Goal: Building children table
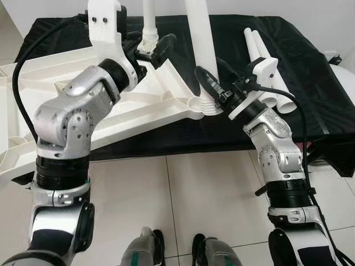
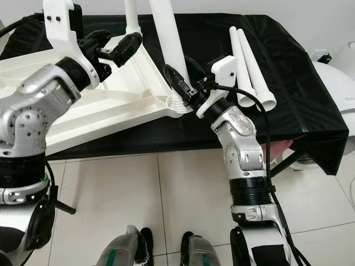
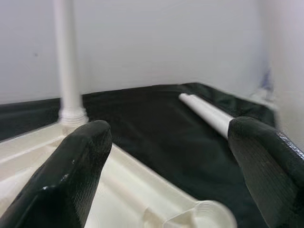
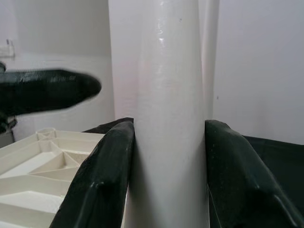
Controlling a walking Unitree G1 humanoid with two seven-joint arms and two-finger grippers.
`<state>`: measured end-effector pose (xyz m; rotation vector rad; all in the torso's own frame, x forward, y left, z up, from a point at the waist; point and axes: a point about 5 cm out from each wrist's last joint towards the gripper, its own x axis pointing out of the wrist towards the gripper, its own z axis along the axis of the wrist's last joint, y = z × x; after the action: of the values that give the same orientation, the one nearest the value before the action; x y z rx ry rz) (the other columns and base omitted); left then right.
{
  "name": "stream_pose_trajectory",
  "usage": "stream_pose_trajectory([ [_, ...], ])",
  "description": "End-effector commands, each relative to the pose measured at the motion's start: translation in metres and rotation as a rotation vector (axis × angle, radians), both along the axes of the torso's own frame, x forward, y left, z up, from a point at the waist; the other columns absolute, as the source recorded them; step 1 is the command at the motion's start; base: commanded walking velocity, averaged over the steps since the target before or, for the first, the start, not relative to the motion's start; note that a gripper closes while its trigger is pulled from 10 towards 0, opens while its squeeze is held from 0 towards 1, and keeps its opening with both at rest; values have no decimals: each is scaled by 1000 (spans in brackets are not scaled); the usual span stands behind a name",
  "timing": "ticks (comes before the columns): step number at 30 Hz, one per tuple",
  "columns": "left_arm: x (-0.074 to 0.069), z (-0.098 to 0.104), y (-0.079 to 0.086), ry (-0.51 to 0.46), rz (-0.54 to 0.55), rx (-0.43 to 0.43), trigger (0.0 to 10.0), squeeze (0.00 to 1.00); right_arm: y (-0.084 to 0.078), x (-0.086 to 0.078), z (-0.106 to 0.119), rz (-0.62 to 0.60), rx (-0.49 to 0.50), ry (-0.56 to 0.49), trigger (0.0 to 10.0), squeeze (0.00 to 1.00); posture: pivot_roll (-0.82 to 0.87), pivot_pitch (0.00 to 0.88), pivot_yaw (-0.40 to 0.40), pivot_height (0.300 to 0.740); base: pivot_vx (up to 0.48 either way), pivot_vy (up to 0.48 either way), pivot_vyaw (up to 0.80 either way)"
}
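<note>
An upturned white plastic table top (image 1: pixel 111 113) lies on a black-covered platform. One white leg stands upright in one of its sockets. The back leg (image 1: pixel 148 22) rises behind my left gripper (image 1: pixel 155 49), which is open with nothing between its fingers (image 3: pixel 80 156). The near corner leg (image 1: pixel 201 50) is held above the corner socket. My right gripper (image 2: pixel 180 75) is shut on this leg just above the socket, and its fingers (image 4: pixel 102 175) press both sides of the leg (image 4: pixel 168 95). Two loose legs (image 2: pixel 249 66) lie side by side on the cloth to the right.
The black cloth (image 1: pixel 310 83) drapes over the platform edge nearest me. Pale floor tiles (image 1: pixel 194 199) lie below, with my feet at the bottom. A white rounded object (image 2: pixel 335 83) stands to the right of the platform. A white wall closes the back.
</note>
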<state>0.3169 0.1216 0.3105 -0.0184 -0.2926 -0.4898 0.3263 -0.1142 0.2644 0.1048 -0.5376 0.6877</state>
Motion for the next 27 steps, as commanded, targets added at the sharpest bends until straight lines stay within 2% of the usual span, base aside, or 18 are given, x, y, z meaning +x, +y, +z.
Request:
stream_pose_trajectory([
  [1, -4, -5, -6, -30, -119, 59, 10000, 0, -3, -3, -1, -16, 24, -12, 10000, 0, -30, 104, 1, 740, 0, 0, 0],
  [6, -4, -14, -3, 10, -117, 36, 10000, 0, -3, -5, -4, -15, 42, -10, 10000, 0, -33, 103, 5, 740, 0, 0, 0],
  [11, -6, -14, -3, -6, -117, 30, 10000, 0, -4, -6, -6, -21, 38, -13, 10000, 0, -33, 103, 5, 740, 0, 0, 0],
  [14, -5, -30, -3, -21, -63, 35, 10000, 0, 1, -9, -21, -23, 41, 8, 10000, 0, -35, 97, 9, 740, 0, 0, 0],
  [18, -4, -41, -3, 4, -55, 30, 10000, 0, 5, -11, -29, -21, 45, 24, 10000, 0, -37, 95, 9, 740, 0, 0, 0],
  [19, -4, -42, -4, 17, -68, 7, 10000, 0, 5, -11, -31, -21, 45, 27, 10000, 0, -36, 96, 9, 740, 0, 0, 0],
  [24, -7, -41, -10, 13, -119, 8, 10000, 0, 5, -11, -35, -18, 35, 32, 10000, 0, -32, 97, 8, 740, 0, 0, 0],
  [27, -13, -47, -15, 19, -209, -3, 10000, 0, 4, -11, -45, -12, 2, 38, 10000, 0, -30, 95, 7, 740, 0, 0, 0],
])
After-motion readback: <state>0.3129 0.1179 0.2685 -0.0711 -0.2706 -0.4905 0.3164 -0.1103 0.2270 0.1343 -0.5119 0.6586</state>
